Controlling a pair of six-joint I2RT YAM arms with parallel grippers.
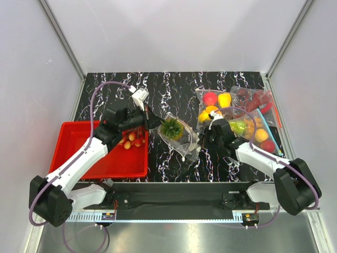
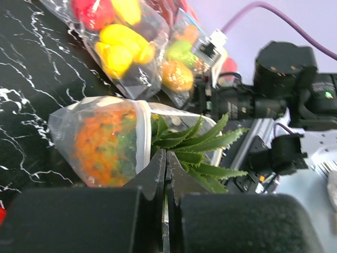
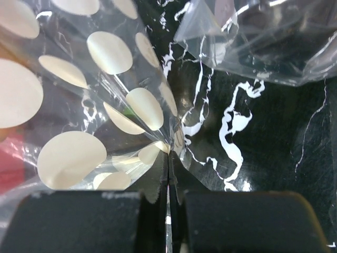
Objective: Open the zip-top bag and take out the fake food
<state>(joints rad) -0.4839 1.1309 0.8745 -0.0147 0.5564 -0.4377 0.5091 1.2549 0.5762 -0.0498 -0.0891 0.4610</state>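
Since both my arms have ended up on the same thing, here's the layout. Over by the left edge of the counter (image 1: pixel 168 89) sits the red tray (image 1: pixel 68 158), with the cherries (image 1: pixel 131 140) lying in its right end. So that part of the fake food looks sorted.

My left pincer (image 2: pixel 166 155) reaches across the tray's far-right corner. Its jaws are pressed together right at the lip of the zip-top bag (image 1: pixel 184 143), beside the green leaves (image 1: pixel 171 128). I'd guess it's plastic in there rather than a leaf, but it's tight to call.

The bag lies mid-counter, with its long axis slanting from far-left to near-right and one pincer at each end. The orange bumpy fruit (image 2: pixel 102 142) sits inside, toward my left pincer, so that arm is nearer for the pull-out. I can't spot a dark fruit anywhere.

My right pincer (image 3: pixel 168 154) is clamped on the dotted film at the near-right end, so it can anchor the bag.

Room-wise, there's bare marble toward the far edge, and the tray is just beside on the left. The other food bags (image 1: pixel 221 105) crowd the far-right corner, close behind my right wrist, so I'd drag leftward, not right.
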